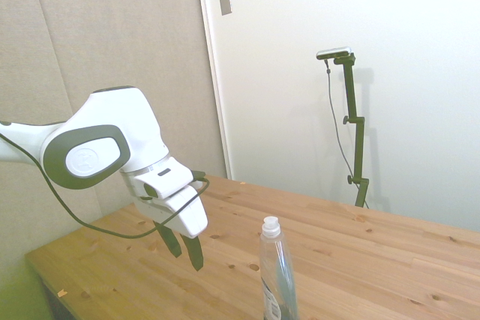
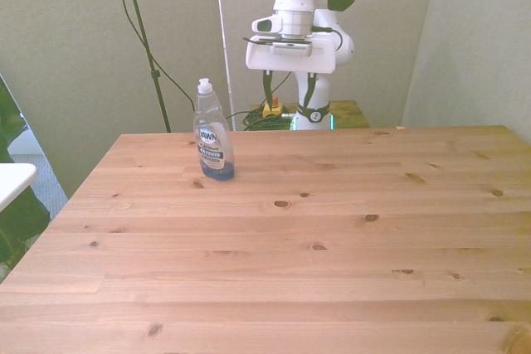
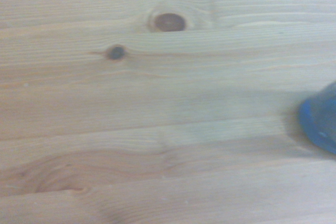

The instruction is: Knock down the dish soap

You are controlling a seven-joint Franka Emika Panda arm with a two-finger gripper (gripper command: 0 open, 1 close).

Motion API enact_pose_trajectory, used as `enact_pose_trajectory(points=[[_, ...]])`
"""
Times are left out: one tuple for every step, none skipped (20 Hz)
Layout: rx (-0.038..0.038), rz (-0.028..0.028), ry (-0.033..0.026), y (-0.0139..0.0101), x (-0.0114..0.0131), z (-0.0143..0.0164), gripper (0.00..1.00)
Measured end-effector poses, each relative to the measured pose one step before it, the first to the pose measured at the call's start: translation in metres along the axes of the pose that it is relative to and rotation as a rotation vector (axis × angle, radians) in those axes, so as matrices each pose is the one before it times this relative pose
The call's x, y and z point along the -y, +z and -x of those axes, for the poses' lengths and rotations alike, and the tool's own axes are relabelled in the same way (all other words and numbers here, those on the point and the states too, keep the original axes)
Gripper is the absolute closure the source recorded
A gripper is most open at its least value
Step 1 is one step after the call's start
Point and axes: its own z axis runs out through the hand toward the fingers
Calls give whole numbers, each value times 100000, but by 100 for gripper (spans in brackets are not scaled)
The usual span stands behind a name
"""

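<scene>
The dish soap [image 2: 212,134] stands upright on the wooden table [image 2: 332,230], near its far edge on the front view's left. It is a slim clear bottle with blue liquid, a white cap and a white label. The side view cuts off the dish soap [image 1: 276,275] at the bottom of the picture. My gripper [image 2: 289,95] hangs open above the table's far edge, to the front view's right of the bottle and apart from it, holding nothing. In the side view the gripper [image 1: 185,249] points down to the left of the bottle. The wrist view catches the bottle's blue base [image 3: 323,121].
A small yellow box with a red button [image 2: 271,108] sits behind the table near the robot's base. A white object [image 2: 12,176] juts in at the front view's left edge. Bare wood boards [image 1: 360,260] stretch around the bottle.
</scene>
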Motion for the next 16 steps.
enact_pose_trajectory(points=[[-704,-264,1150,-52,-815,-558,100],[-897,-174,1060,-69,-747,-538,100],[-2041,267,897,-61,-685,-549,100],[-1338,201,745,-10,-914,-714,100],[-901,83,913,80,-706,-525,100],[-838,43,910,117,-647,-492,100],[-686,303,767,196,-670,-520,100],[-609,413,586,256,-648,-511,100],[-825,110,630,301,-592,-560,100],[-718,61,520,228,-407,-448,100],[-646,11,501,187,-266,-444,100],[-639,8,423,135,-97,-442,100],[-636,-65,265,148,40,-422,100],[-619,-103,-42,198,222,-383,100],[-646,-147,-166,243,332,-458,100],[-551,-56,-241,369,410,-449,100]])
